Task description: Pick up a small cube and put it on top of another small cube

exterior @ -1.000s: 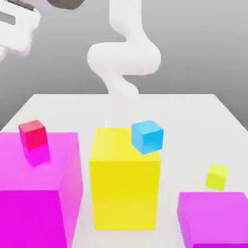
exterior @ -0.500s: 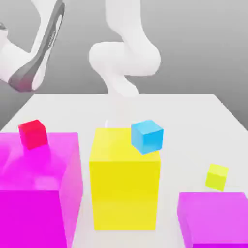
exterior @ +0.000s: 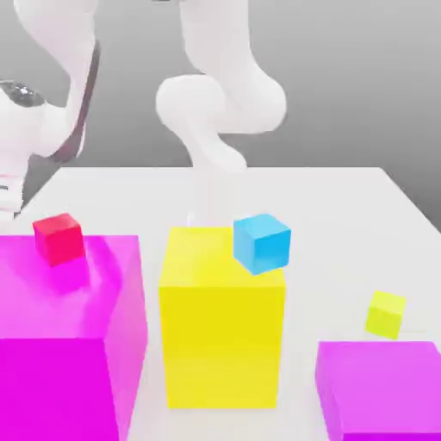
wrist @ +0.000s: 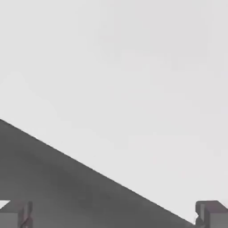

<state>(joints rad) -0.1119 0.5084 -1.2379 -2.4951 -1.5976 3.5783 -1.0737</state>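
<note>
1. Jaws wide apart: in the hand view the gripper (wrist: pixel 113 216) shows its two grey fingertips (wrist: pixel 211 213) at opposite corners w/ nothing between them. My guess is they're spread ready for a grab.
2. Hand cam looks across bare white table top (wrist: pixel 133 89) to its edge, dark grey floor beyond. So the hand is up high & tilted and not over any cube yet.
3. White robot arm (exterior: pixel 220 103) rises from the table's far side; its wrist end hangs at the exterior view's left, above the big glossy magenta block (exterior: pixel 60 344).
4. Small cubes on offer:
   - small glossy red cube (exterior: pixel 59 238) sits on top of that magenta block, near its far edge & closest to the wrist.
   - small sky-blue cube (exterior: pixel 261 243) is at the top right edge of the tall yellow block (exterior: pixel 222 336). Can't tell if it's resting on it or behind it.
   - small yellow-green cube (exterior: pixel 385 313) is on the table, just beyond the lower magenta block (exterior: pixel 379 388).
5. Which one it's after, can't tell; I'd guess red.
6. Task looks barely begun: nothing gripped or stacked.
7. Room: plain grey backdrop, smooth matte white table; the blocks are shiny, maybe slick to pinch.
</note>
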